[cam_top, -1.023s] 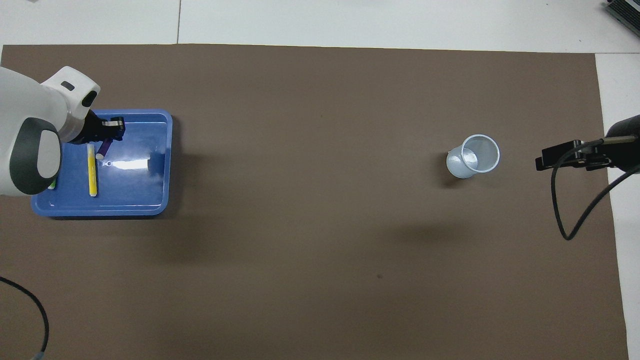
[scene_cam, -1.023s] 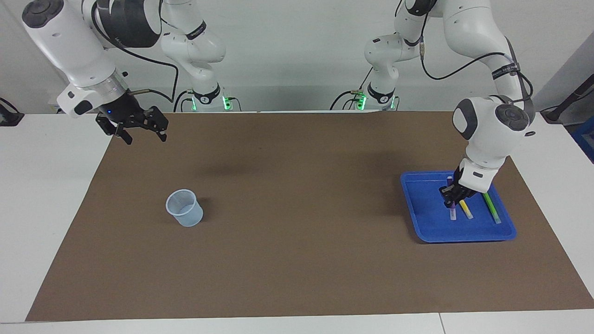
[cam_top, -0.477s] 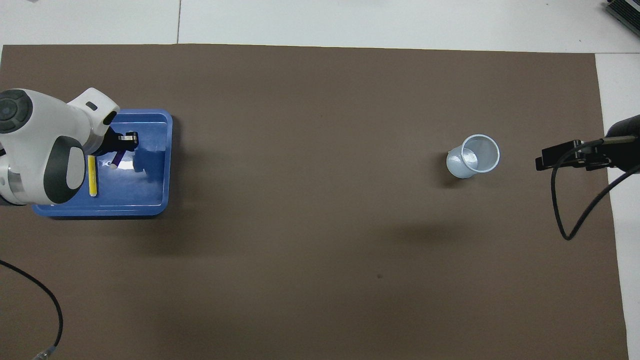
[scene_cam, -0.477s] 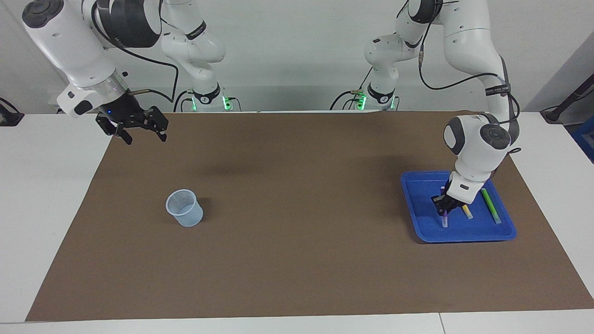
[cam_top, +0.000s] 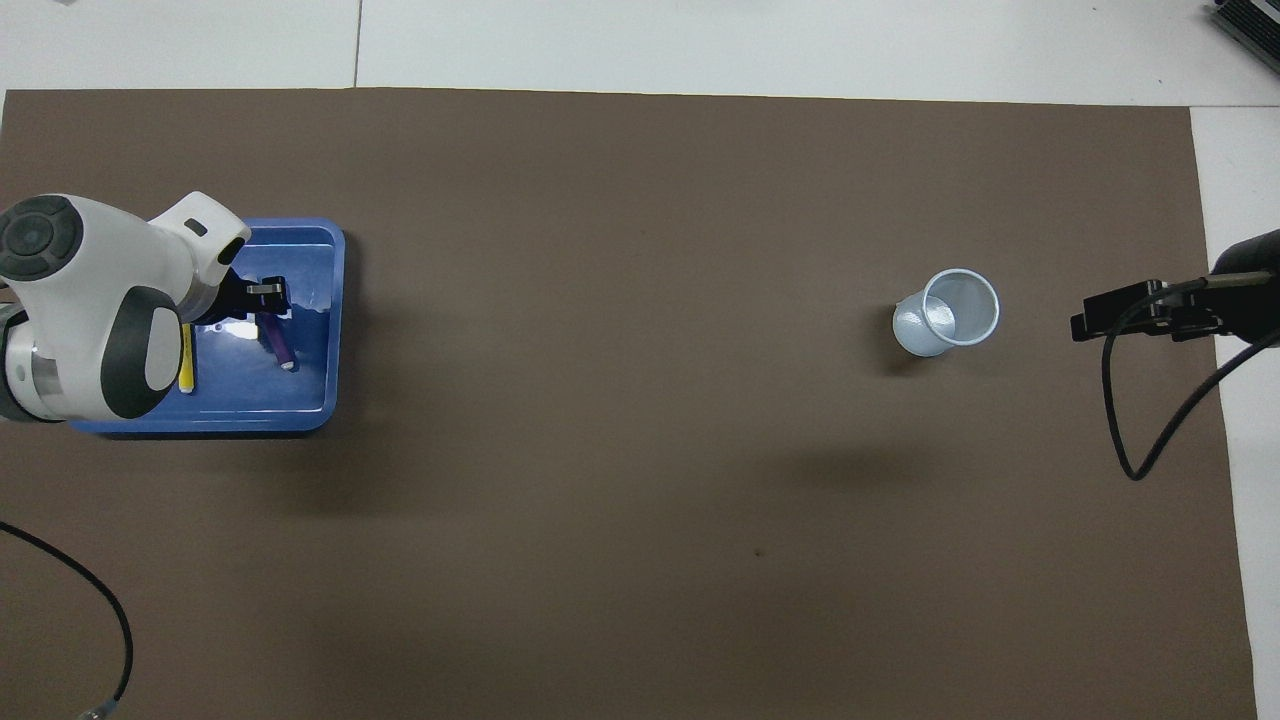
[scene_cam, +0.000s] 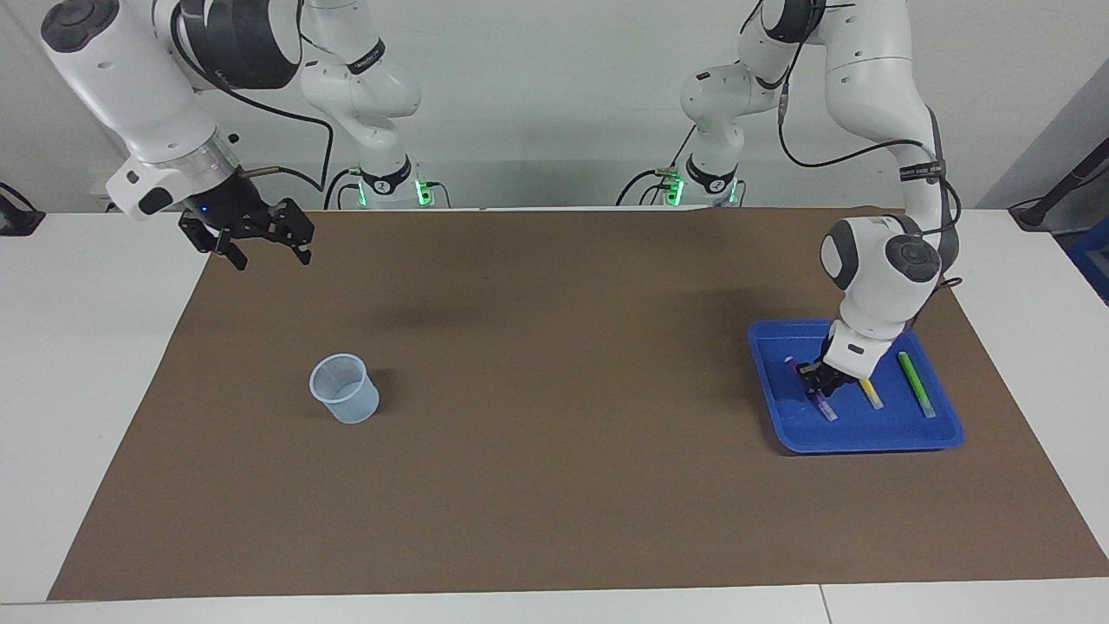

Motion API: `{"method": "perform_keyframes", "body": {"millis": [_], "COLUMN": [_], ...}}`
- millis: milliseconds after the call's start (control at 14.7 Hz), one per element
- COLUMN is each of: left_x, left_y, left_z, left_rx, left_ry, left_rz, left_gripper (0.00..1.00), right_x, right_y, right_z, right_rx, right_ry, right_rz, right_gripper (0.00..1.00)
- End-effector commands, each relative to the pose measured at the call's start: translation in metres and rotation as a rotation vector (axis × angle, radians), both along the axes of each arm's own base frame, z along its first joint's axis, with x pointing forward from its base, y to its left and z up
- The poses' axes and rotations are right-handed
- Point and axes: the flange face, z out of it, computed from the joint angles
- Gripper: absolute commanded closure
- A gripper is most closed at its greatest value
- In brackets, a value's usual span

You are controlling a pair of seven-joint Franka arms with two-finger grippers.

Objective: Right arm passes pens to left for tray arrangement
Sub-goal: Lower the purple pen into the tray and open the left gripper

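The blue tray (scene_cam: 866,444) (cam_top: 310,400) lies at the left arm's end of the table. My left gripper (scene_cam: 820,382) (cam_top: 256,300) is down in it, right at the middle of the purple pen (scene_cam: 829,414) (cam_top: 279,346), which lies flat on the tray floor. The yellow pen (scene_cam: 870,396) (cam_top: 186,362) and the green pen (scene_cam: 916,385) lie beside it in the tray. The left arm hides the green pen in the overhead view. My right gripper (scene_cam: 262,241) (cam_top: 1140,311) is open and empty in the air over the mat's edge at the right arm's end, waiting.
A small translucent cup (scene_cam: 345,390) (cam_top: 948,312) stands upright on the brown mat (scene_cam: 554,416) toward the right arm's end. A black cable (cam_top: 1130,420) hangs from the right arm. White table shows around the mat.
My left gripper has moved across the tray toward the table's middle and lower. The purple pen, held tilted before, now lies flat on the tray floor. The right arm has not moved.
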Motion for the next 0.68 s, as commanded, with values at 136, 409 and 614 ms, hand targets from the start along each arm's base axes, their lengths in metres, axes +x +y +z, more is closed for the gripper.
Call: {"method": "perform_keyframes", "body": {"millis": [136, 409, 614], "left_x": [0.0, 0.017, 0.019], "left_y": [-0.001, -0.014, -0.016], "left_z": [0.02, 0.06, 0.081], "left_rx": [0.02, 0.024, 0.028], "left_ry": [-0.019, -0.003, -0.015], "left_rz": [-0.015, -0.019, -0.021], "left_gripper": [0.0, 0.0, 0.0], "right_x": [-0.005, -0.005, -0.005], "right_y": [0.001, 0.001, 0.001], "right_z": [0.002, 0.001, 0.001], "right_rx": [-0.023, -0.023, -0.023], "right_ry": [-0.019, -0.016, -0.018], "right_rz": [0.016, 0.016, 0.016], "right_gripper": [0.0, 0.0, 0.0]}}
